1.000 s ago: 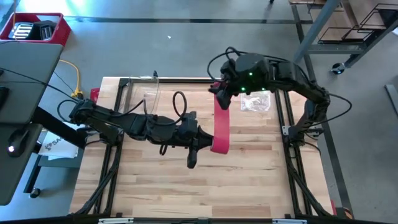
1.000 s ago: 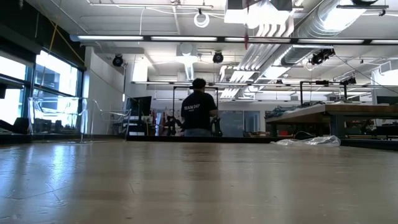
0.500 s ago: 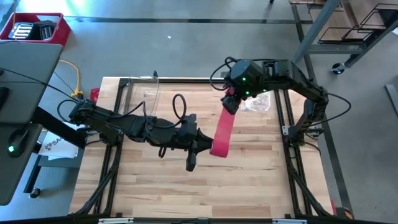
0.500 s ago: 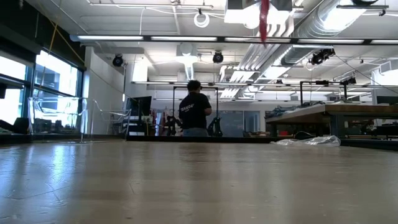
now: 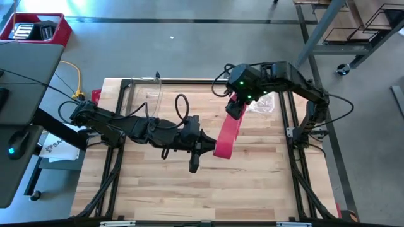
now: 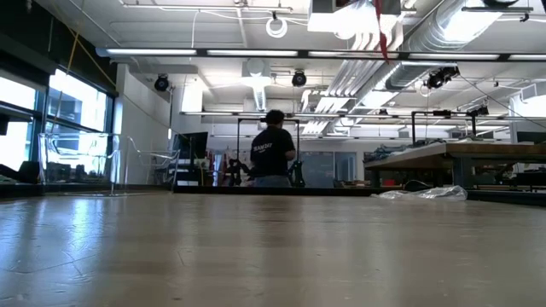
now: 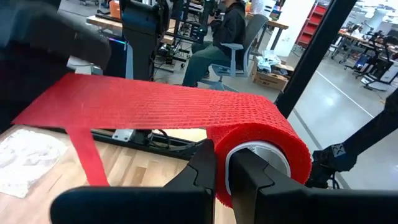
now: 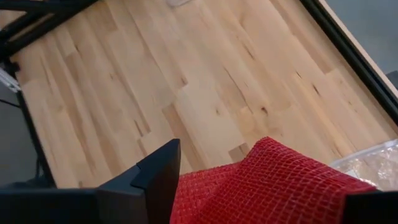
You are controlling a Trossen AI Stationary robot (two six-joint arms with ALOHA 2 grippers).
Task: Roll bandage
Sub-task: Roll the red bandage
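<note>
1. We read no writing on the bandage (image 5: 227, 131) or on either arm; white lettering on the back of the person (image 6: 273, 156) in the room beyond is too small for us to read.
2. Left tool (image 7: 222, 174): arm stretched across the tabletop (image 5: 252, 189) to its middle, fingers clenched on the bandage's rolled end, held above the wood.
3. From that roll the red strip runs up and away to the right tool (image 5: 235, 108).
4. Right tool: arm arched over the far right of the tabletop, fingers (image 8: 155, 171) spread wide, the strip's free end lying between them.
5. A clear plastic bag (image 5: 260, 104) lies just beside the right tool.
</note>
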